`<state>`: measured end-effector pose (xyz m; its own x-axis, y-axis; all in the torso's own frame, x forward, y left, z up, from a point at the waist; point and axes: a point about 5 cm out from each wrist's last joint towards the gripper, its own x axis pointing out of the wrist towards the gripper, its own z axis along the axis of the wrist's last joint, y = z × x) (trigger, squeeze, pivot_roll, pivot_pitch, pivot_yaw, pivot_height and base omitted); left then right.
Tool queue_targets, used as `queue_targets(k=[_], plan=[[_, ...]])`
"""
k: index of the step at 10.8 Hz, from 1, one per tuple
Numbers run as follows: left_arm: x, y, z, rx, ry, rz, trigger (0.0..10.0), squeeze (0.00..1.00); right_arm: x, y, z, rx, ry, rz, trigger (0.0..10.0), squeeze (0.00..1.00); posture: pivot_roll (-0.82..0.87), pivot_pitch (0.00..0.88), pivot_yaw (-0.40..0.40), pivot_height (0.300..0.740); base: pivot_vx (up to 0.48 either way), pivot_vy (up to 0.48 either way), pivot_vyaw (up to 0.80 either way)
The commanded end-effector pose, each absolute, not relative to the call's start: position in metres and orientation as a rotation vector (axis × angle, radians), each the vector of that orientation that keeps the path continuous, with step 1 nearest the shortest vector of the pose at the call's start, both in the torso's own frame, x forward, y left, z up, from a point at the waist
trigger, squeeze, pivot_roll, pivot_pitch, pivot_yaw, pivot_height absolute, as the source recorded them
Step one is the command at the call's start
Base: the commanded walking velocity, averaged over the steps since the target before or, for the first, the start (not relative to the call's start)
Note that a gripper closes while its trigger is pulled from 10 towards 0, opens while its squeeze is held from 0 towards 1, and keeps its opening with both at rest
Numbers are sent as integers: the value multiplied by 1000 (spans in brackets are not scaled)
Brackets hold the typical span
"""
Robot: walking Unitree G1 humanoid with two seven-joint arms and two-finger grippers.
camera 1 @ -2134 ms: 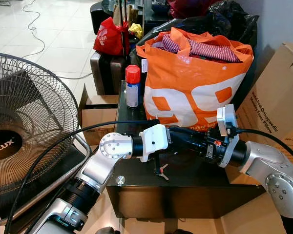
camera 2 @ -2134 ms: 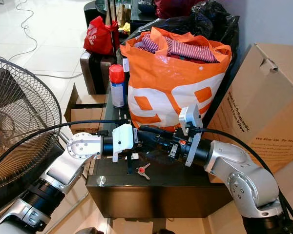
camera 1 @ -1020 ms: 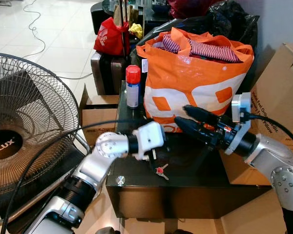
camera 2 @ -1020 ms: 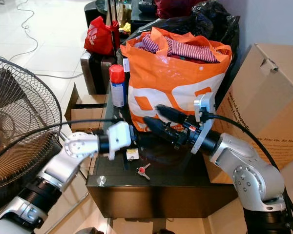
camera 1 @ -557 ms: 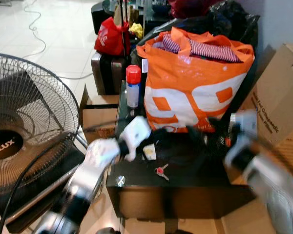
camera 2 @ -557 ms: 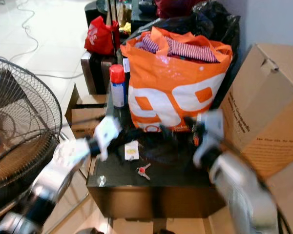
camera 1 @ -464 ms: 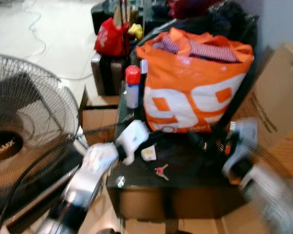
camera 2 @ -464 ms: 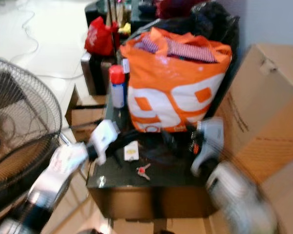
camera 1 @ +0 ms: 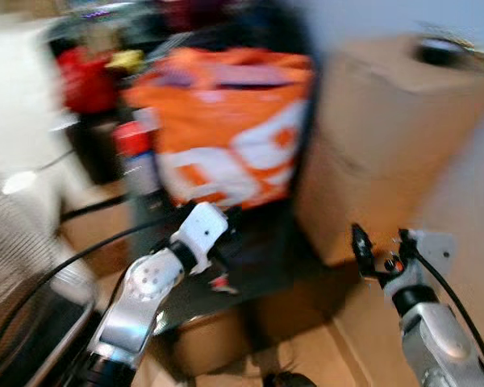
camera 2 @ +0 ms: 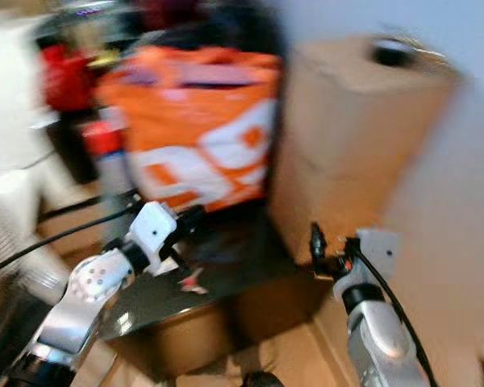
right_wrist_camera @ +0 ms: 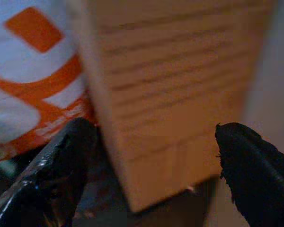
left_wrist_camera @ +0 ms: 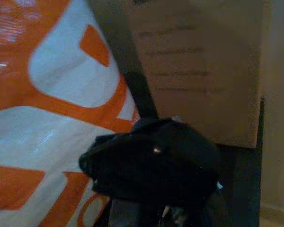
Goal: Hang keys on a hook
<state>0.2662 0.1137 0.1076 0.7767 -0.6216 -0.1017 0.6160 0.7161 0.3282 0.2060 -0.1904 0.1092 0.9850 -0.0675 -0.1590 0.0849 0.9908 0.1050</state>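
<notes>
Fingers of the right gripper [right_wrist_camera: 151,175] are spread wide apart, facing a cardboard box [right_wrist_camera: 180,94]; whether the left gripper [camera 1: 226,230] is spread or closed cannot be told. The keys [camera 1: 220,282], a blurred red-tagged speck, lie on the dark table [camera 1: 258,270] at lower centre, just below the left gripper. An orange bag [camera 1: 226,121] stands behind.

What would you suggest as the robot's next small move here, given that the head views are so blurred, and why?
Probably hold the head steady before reaching. The red keys lie on the dark table, just beside the left gripper, with nothing visibly held. The right gripper is open and off to the side, facing the cardboard box. Once the view is sharp, the left gripper could ease down toward the keys.
</notes>
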Motion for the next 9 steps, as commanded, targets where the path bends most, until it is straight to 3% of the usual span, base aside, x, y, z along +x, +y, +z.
queue_targets(k=[1,6,9], plan=[[265,116,109,375,-20,-659,10000,0,204,-189,113,103,131,-88,10000,0,-168,0,59,740,0,0,-800],[255,109,105,335,-26,-640,10000,0,192,-191,109,101,177,-96,10000,0,-201,0,68,740,0,0,-800],[257,112,104,319,-26,-540,10000,0,193,-191,110,66,186,-75,10000,0,-187,0,29,740,0,0,-800]])
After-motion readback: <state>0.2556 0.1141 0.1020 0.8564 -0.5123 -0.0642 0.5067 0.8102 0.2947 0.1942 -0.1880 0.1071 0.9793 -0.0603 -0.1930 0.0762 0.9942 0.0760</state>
